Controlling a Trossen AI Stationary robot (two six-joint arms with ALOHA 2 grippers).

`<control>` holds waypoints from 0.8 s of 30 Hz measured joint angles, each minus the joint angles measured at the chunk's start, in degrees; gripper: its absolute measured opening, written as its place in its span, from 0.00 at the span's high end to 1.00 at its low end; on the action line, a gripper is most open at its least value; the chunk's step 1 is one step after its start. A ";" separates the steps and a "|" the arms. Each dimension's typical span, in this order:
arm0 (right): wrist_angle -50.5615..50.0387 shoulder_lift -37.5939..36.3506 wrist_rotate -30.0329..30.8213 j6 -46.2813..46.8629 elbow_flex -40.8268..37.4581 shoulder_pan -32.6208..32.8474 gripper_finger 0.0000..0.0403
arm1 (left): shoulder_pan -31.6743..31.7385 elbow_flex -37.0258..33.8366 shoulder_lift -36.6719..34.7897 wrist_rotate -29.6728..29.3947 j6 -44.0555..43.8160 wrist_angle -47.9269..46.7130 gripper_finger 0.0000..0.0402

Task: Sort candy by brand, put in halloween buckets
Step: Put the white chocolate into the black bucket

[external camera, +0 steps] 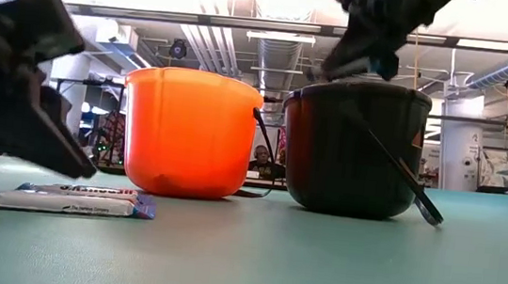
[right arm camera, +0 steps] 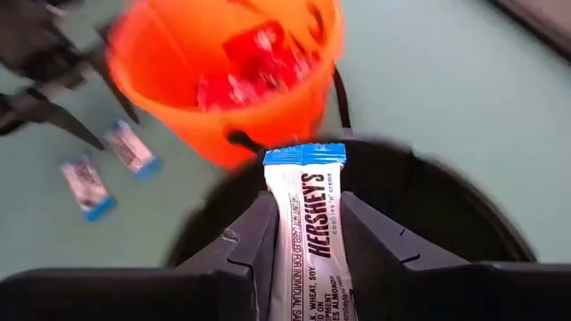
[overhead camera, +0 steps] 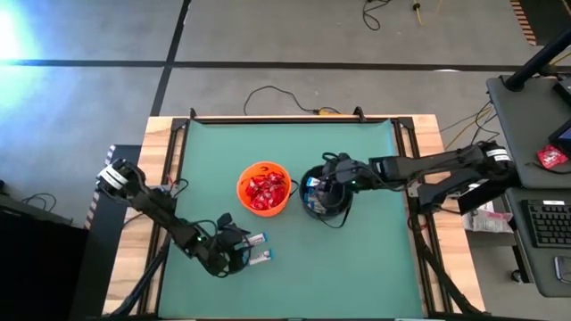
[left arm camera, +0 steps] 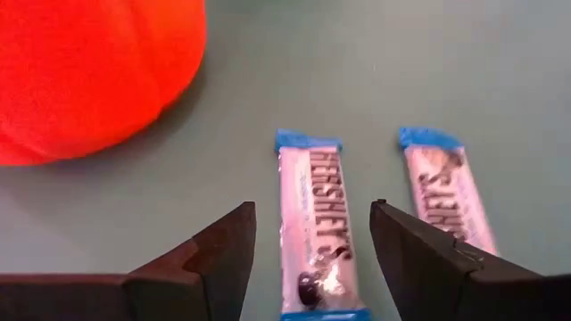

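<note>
Bars of white-and-blue candy (overhead camera: 257,247) lie on the green table (overhead camera: 375,259) — two, side by side, one between the spread fingers of the left gripper (left arm camera: 310,259). Beyond stand the orange bucket (overhead camera: 263,188), full of red packets (overhead camera: 265,191), and the black bucket (overhead camera: 323,197) — above it the right gripper (right arm camera: 305,234) pinches another bar (right arm camera: 310,234).

Between the left claw's (left arm camera: 308,259) matt dark fingers (left arm camera: 223,259) lies a glossy wrapped bar (left arm camera: 317,223) on smooth matt green table (left arm camera: 357,71); beside it, shiny orange plastic bucket (left arm camera: 89,71).

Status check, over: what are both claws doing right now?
Left gripper open, straddling a white-and-blue bar. Right gripper holding another bar over black bucket. Nothing blocking.
</note>
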 joint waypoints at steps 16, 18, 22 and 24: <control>-0.60 9.17 -2.54 6.89 2.73 0.04 0.75 | -2.55 -3.64 17.92 -9.17 5.79 25.00 0.49; -0.75 9.19 -2.54 6.92 2.91 0.07 0.73 | -2.96 -3.56 19.68 -10.53 5.69 26.51 0.51; -2.63 8.88 -2.51 9.02 3.84 0.07 0.67 | -3.20 -3.54 22.64 -12.26 5.97 30.69 0.57; -5.26 8.79 -2.51 10.25 5.16 0.17 0.64 | -3.28 -3.54 23.79 -12.70 6.41 32.72 0.61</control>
